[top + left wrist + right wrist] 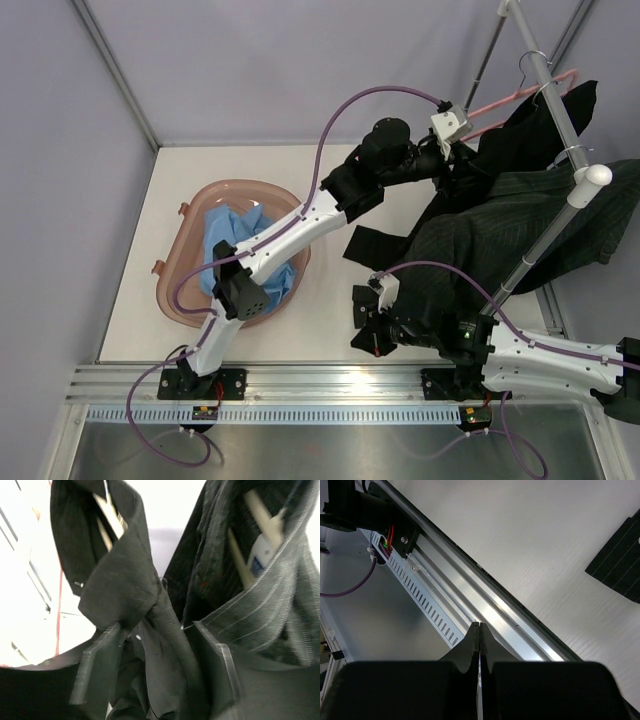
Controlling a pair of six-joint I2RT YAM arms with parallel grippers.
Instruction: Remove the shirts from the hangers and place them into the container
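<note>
— So, where are the shirts?

— The blue shirt (pixel 235 235) lies crumpled in the tub (pixel 190 300), so that one looks done. The black shirt (pixel 125 580) and the pinstripe shirt (pixel 260 615) hang touching on the pole (pixel 545 230). Each shows a cream hanger (pixel 112 517) inside its collar.

— And the left gripper (pixel 157 627)?

— It is up at the black shirt's front. Its fingers (pixel 95 670) are spread, with the fold below the collar standing between them. Whether they press the cloth I cannot tell. I'd judge it is lining up a pinch there, since the collar is what sits over the hanger.

— Why is the right gripper (pixel 479 630) so far off?

— It is low over the rail (pixel 485 595) at the table's (pixel 330 180) near edge. Its fingers are pressed together on nothing. Probably it is parked there to leave the left arm room.

— Any risk?

— With the two shirts this close, a pull on the black one might drag the pinstripe shirt along, or snag on the hanger instead of slipping off.
</note>
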